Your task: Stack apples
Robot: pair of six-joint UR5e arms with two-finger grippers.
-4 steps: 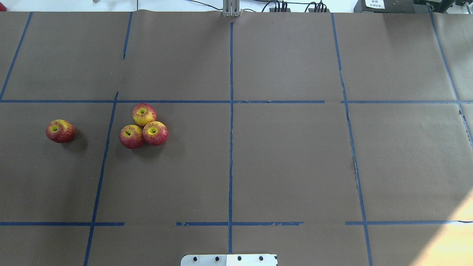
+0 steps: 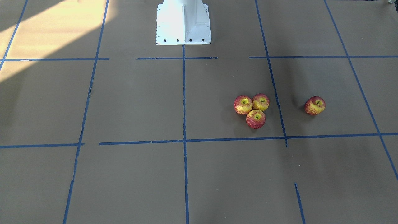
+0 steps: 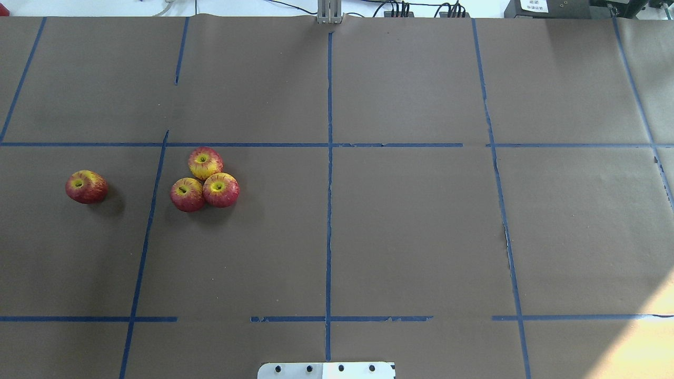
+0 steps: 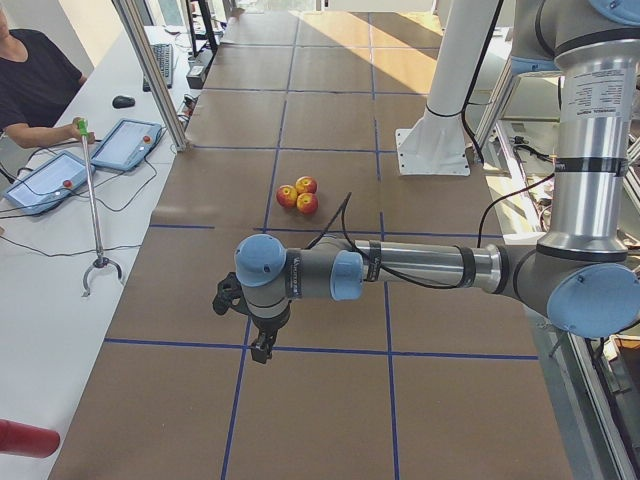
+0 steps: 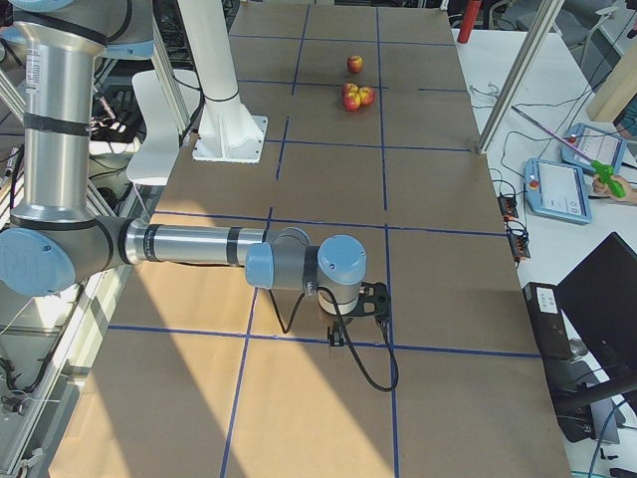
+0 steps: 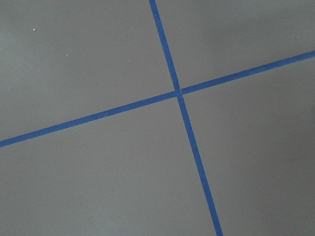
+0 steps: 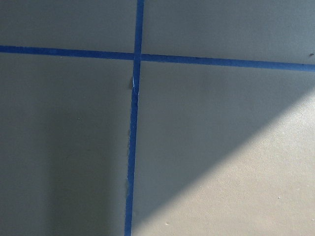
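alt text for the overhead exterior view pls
Three red-and-yellow apples sit touching in a cluster, left of centre on a brown paper-covered table gridded with blue tape; none is stacked. A fourth apple lies alone further left, across a tape line.

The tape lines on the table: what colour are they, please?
The tape lines are blue, clearest in the overhead exterior view.

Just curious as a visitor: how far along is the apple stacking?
Three small red-and-yellow toy apples sit bunched and touching, like a base. Nothing is underway: left gripper and right gripper hang far off. Left: probably the lone fourth apple goes on top.
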